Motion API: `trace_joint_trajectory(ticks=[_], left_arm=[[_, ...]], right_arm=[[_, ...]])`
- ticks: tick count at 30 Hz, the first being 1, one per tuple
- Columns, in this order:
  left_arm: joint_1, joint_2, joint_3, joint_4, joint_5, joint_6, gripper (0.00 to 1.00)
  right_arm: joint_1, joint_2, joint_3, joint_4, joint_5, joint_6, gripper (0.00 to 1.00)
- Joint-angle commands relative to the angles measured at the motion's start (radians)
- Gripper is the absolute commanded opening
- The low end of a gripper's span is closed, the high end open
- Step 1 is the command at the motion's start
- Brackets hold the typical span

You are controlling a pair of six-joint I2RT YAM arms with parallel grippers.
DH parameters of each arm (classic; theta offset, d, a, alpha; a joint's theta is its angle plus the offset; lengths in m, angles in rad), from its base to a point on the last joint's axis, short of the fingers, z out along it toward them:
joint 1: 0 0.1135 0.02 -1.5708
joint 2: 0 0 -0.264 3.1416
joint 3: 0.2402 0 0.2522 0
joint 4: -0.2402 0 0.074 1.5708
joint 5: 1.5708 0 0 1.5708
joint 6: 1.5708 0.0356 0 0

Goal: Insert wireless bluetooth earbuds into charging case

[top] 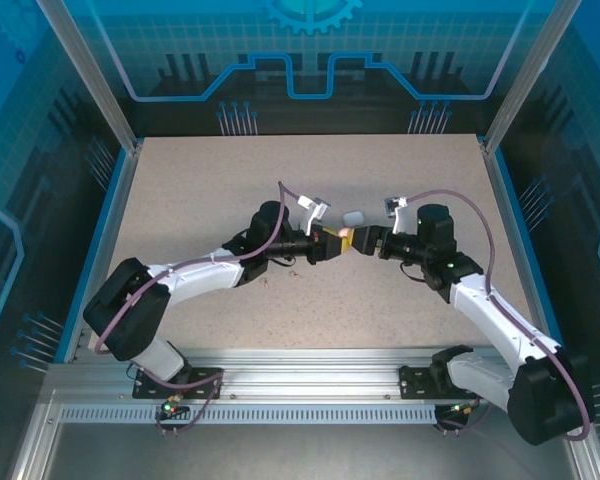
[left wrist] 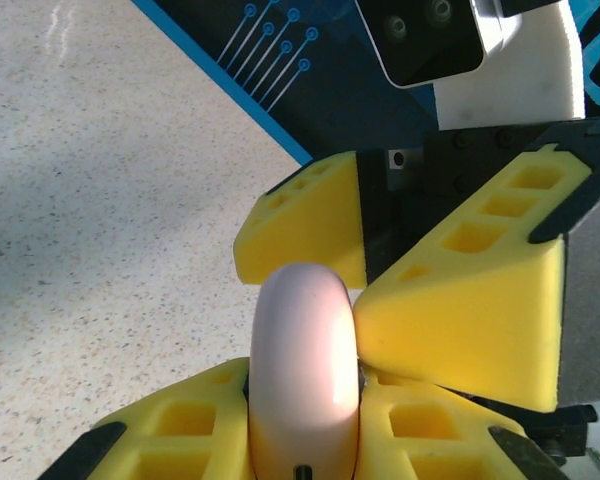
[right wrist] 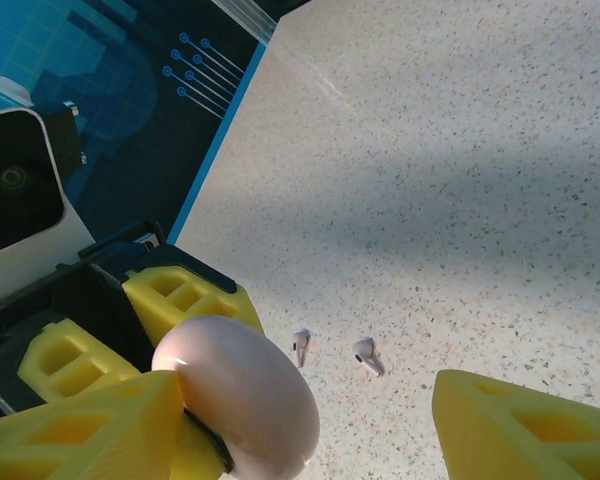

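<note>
My left gripper (left wrist: 305,445) is shut on the pink round case (left wrist: 305,350), holding it on edge above the table's middle (top: 346,240). My right gripper (right wrist: 310,440) faces it, open wide. One of its yellow fingers (right wrist: 90,430) rests against the side of the case (right wrist: 245,385), and the other stands well apart. Two tiny pale earbuds (right wrist: 300,345) (right wrist: 366,355) lie side by side on the table below the case. The case's lid is shut.
A white rounded-square case (top: 354,217) lies on the table just behind the two grippers. The speckled tabletop (top: 180,190) is bordered by a blue rail (top: 98,240) and dark walls with blue patterns. Both arms reach toward the middle, fingertips nearly meeting.
</note>
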Motion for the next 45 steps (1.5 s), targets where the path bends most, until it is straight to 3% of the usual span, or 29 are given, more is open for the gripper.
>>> trace_joint_trajectory(ticks=[1,6,16,23,31,45], left_arm=[[-0.008,-0.015,0.036,0.03,0.023,0.024,0.0],[-0.011,-0.024,0.038,0.031,0.024,0.023,0.0],[-0.016,-0.022,0.044,0.034,0.028,0.02,0.0],[-0.017,-0.02,0.041,0.038,0.019,0.018,0.0],[-0.017,-0.024,0.047,0.054,0.028,0.0,0.0],[-0.018,-0.017,0.05,0.054,0.046,-0.006,0.0]], right_arm=[[-0.005,0.019,-0.027,0.009,0.048,-0.023,0.66],[-0.053,0.03,-0.091,0.051,0.037,-0.011,0.65],[-0.053,0.098,-0.088,0.099,0.026,-0.001,0.64],[-0.054,0.072,-0.084,0.106,-0.059,-0.034,0.63],[-0.072,0.07,-0.093,0.113,-0.19,-0.092,0.49],[-0.084,0.092,-0.066,0.147,-0.132,-0.043,0.29]])
